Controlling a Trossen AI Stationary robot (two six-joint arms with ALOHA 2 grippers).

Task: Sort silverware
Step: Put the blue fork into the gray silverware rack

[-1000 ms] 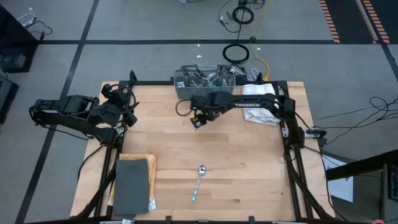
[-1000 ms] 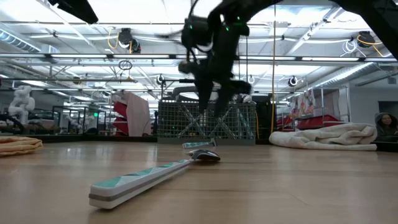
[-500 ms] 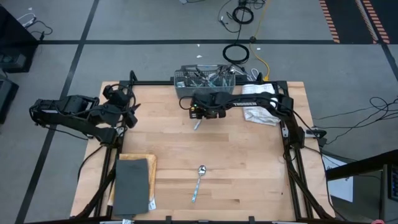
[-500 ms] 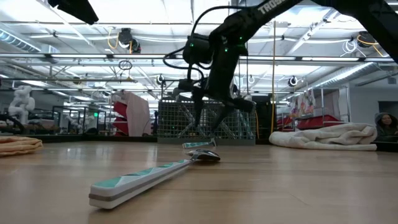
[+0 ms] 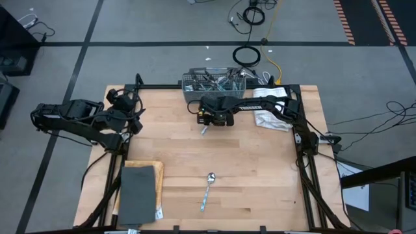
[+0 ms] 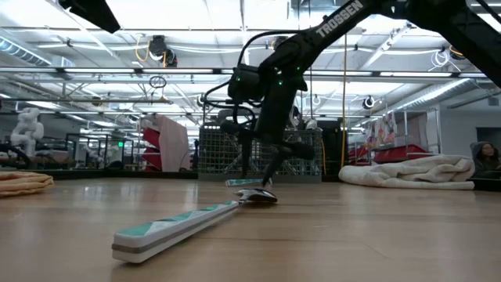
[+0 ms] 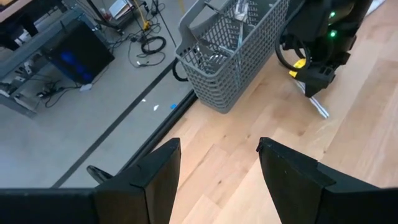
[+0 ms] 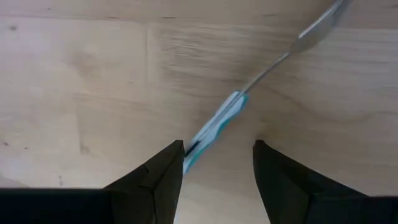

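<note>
high view: knife (image 5: pixel 205 130) apparently near basket (image 5: pixel 195 88) edge.

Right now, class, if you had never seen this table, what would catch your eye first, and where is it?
First, the right pincer, open and low over the wood just in front of the grey basket, with a piece of silverware lying between its fingers. Next, a lone spoon near the table's front edge. The left pincer waits open at the left edge.

- The wooden table (image 5: pixel 253 169) is carrying a grey wire basket (image 5: pixel 214 86) at its far edge.
- A white towel (image 5: pixel 272 107) is lying beside the basket.
- A spoon (image 5: pixel 207 190) is lying near the front edge.
- A utensil (image 5: pixel 205 129) is resting before the basket.
- A dark pad (image 5: pixel 138 192) is sitting at the front left corner.
</note>
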